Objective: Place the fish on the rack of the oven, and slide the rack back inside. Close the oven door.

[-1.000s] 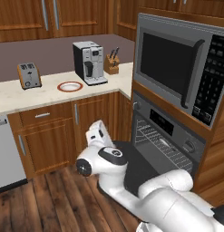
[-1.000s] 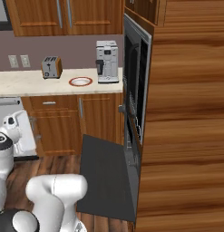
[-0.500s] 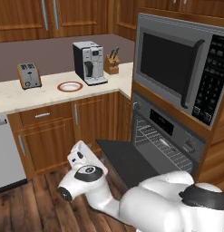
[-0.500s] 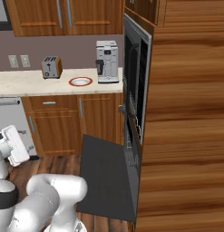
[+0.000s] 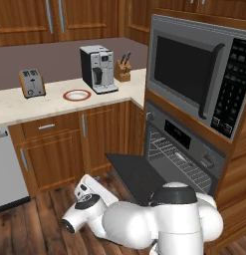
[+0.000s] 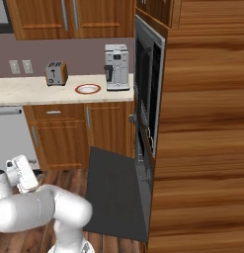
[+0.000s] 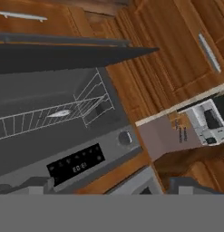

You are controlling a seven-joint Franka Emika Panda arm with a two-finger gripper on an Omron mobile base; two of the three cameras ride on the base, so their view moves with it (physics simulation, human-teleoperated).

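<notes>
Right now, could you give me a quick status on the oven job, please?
Fingers open, empty, low by the floor. Fish lies on the rack, inside the oven. Oven door hangs fully open; nothing on it.

2 base views flank oven (image 5: 186,149), hand view inverted

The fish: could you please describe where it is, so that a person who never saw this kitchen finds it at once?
Start at the tall wooden wall unit with the microwave; the oven sits directly below it, its door dropped open. Inside, on the wire rack, lies the fish. It is the one small, slender, silvery shape among thin metal bars.
</notes>
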